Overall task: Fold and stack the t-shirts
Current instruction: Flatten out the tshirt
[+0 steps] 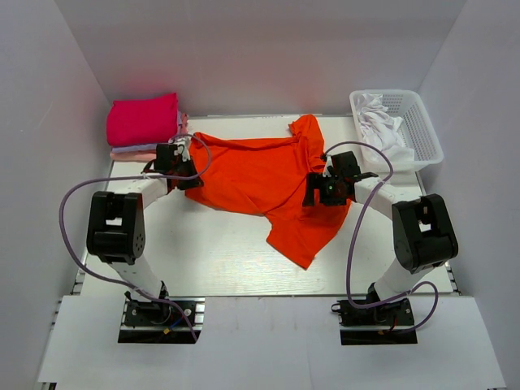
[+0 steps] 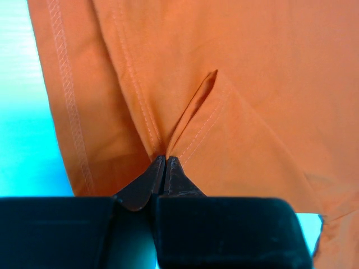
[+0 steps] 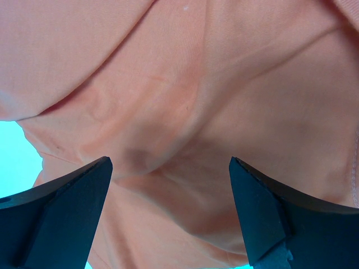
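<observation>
left hand (image 2: 165, 161): pinching orange t-shirt (image 1: 268, 175) fold | right hand (image 3: 170, 163): spread above it

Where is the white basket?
In the top view the white basket sits at the far right corner of the table, just right of the orange t-shirt and beyond the right gripper.

Where things lie on my desk

The loose t-shirt (image 1: 260, 175) lies across the middle of the desk (image 1: 211, 252). The folded t-shirts (image 1: 145, 122) are stacked behind its left end. The basket (image 1: 426, 134), far right, has crumpled cloth (image 1: 382, 122) in it. My left end effector (image 2: 166, 159) is at the shirt's left edge and my right end effector (image 3: 170, 162) is over its right part.
</observation>
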